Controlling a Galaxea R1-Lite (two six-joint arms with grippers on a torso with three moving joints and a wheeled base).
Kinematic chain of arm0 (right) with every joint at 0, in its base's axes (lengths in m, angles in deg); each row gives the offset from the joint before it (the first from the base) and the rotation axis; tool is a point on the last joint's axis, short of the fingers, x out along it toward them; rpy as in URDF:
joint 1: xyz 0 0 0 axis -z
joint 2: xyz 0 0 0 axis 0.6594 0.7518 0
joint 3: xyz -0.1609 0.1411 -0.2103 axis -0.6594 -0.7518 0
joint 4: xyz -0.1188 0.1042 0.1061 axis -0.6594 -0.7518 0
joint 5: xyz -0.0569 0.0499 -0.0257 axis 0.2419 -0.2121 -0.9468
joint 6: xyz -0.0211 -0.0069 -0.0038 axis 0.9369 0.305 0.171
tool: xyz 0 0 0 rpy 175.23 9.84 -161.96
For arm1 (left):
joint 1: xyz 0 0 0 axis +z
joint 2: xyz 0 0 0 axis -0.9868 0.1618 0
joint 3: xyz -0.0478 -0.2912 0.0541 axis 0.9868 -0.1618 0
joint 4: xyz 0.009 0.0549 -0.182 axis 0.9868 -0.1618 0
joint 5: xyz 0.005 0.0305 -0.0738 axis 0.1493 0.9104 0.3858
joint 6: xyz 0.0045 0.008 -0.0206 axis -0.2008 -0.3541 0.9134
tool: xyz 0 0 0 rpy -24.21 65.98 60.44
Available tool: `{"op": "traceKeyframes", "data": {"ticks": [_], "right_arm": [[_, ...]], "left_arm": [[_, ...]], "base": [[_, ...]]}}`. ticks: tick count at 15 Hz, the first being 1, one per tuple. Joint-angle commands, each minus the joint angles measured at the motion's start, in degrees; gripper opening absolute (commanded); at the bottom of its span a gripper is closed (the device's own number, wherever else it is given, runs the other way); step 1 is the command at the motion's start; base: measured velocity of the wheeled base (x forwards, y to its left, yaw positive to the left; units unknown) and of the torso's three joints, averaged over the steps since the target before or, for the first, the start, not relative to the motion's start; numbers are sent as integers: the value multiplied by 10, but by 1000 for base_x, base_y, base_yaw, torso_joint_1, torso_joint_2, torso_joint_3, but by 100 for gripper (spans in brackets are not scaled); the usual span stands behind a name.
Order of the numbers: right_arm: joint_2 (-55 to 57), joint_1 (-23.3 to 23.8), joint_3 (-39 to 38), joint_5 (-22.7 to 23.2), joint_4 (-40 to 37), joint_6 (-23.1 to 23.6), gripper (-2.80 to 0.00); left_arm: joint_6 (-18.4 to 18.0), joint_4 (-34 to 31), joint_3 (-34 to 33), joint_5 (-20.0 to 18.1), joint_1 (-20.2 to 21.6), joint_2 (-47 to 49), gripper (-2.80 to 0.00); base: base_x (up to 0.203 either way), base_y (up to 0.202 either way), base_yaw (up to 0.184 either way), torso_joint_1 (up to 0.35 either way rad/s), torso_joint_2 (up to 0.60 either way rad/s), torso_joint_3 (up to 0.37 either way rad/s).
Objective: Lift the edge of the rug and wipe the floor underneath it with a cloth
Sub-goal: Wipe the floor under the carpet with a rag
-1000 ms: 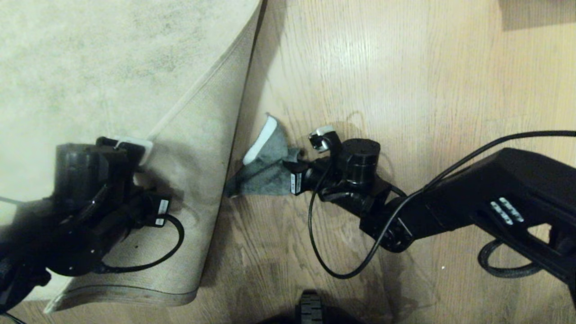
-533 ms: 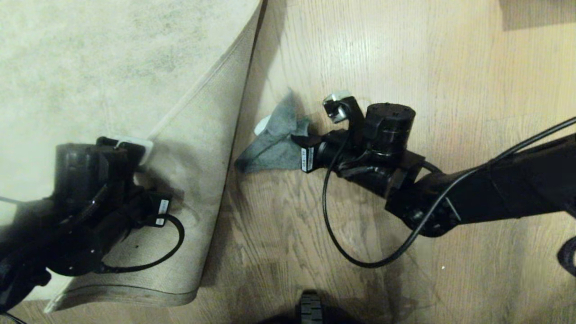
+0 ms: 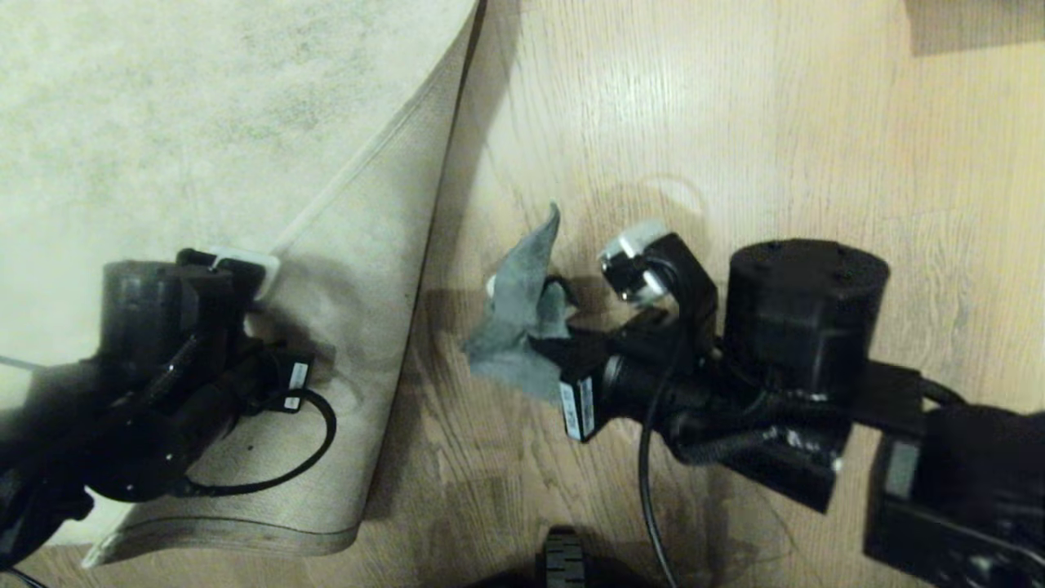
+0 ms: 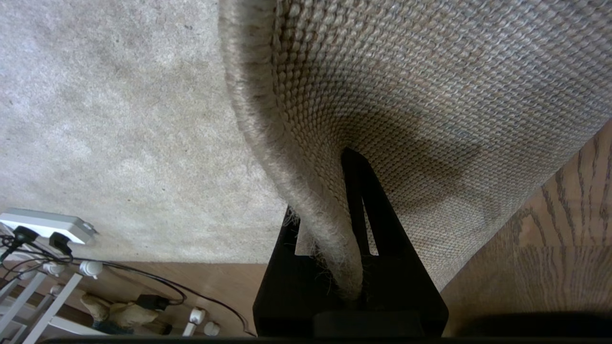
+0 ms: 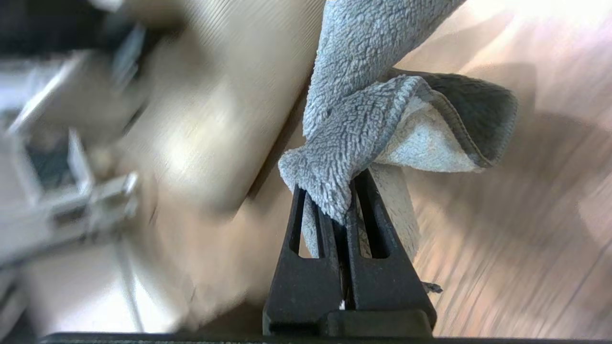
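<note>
The left gripper (image 4: 344,267) pinches the rug edge (image 4: 287,191), folded back off the floor (image 3: 735,122); the right gripper (image 5: 342,210) clamps the bunched grey cloth (image 3: 518,314) beside it — a loose corner could snag the backing. The cloth hangs clear of the planks.

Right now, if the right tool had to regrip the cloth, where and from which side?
Take the cloth at its bunched grey corner, where the right tool already pinches it. Come from the bare floor side, away from the folded-back rug edge. The rest hangs loose and folded, so a bunched corner probably gives the firmest bite.
</note>
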Motion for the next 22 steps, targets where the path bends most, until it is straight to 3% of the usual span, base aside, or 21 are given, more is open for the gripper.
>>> {"op": "traceKeyframes", "data": {"ticks": [1,5,7,10,13,17,22], "right_arm": [[-54,-58,-81,-20,4,-2,-280],[20,-72,-92,-25,30,-17,-280],[91,-73,-69,-25,92,-36,-280],[201,-72,-2,-24,163,-63,-280],[286,-67,95,-24,184,-89,-280],[344,-16,177,-20,191,-102,-280],[347,59,228,-5,181,-98,-280]], "left_arm": [[1,2,1,2,0,1,-280],[1,2,1,2,0,2,-280],[1,2,1,2,-1,2,-280],[2,2,1,2,0,4,-280],[8,1,0,2,0,8,-280],[9,1,0,3,-1,11,-280],[10,1,-1,3,-5,10,-280]], "base": [[0,0,0,0,0,0],[0,0,0,0,0,0],[0,0,0,0,0,0],[0,0,0,0,0,0],[0,0,0,0,0,0],[0,0,0,0,0,0],[0,0,0,0,0,0]]}}
